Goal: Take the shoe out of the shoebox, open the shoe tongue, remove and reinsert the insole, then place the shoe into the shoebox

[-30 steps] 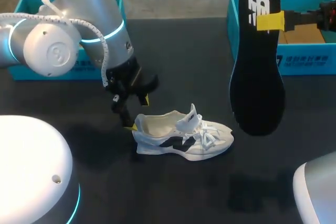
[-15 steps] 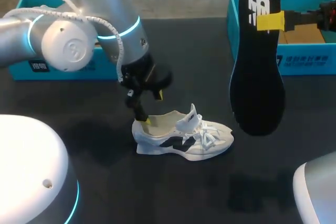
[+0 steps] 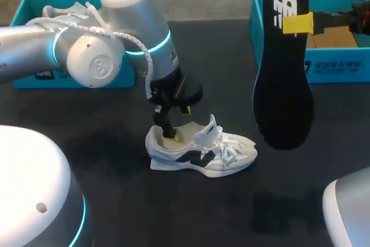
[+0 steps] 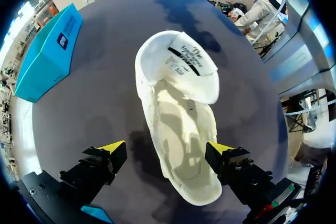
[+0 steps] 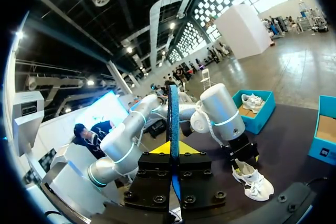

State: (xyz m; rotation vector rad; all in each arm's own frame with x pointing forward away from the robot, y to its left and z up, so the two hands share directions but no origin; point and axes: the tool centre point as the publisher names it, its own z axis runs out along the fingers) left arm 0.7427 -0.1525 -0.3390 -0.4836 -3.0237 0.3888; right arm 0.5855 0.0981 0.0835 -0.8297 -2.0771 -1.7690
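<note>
left gripper [image 4: 167, 149] is wide open with nothing in it. its 2 yellow tips sit either side of the heel end of the white lace-up sneaker with black side marks [image 4: 176, 124], 1 tip right by the heel wall and the other clear of it, over the dark table [image 3: 231, 212]. from the head view it looks like 1 finger is dipped at the heel collar, but i can't tell if it's inside or only against it.

right gripper [image 3: 296, 23] is clamped on the long black foam insole [image 3: 283, 85] near what looks like its heel end. it holds the insole up in the air with the wide toe end hanging down, well off to the side of the sneaker and in front of the open teal cardboard shoebox [image 3: 341, 67].

the sneaker rests on its sole on the table. the white tongue [image 4: 184, 64] is folded up and forward, so the mouth is open and the footbed looks bare. i'd say we're at the reinsert bit.

how i'd play it:
- pinch the heel wall with the left gripper first. the shoe looks light and will probably skate on that table if the insole pushes it.
- keep that finger off the footbed so it isn't in the insole's way.
- bring the insole in toe first at a shallow angle, under the tongue – the foam will likely buckle if it's jammed straight down.
- watch the tongue and laces for flopping back over the mouth.
- only let go once the heel end sits flat.
</note>
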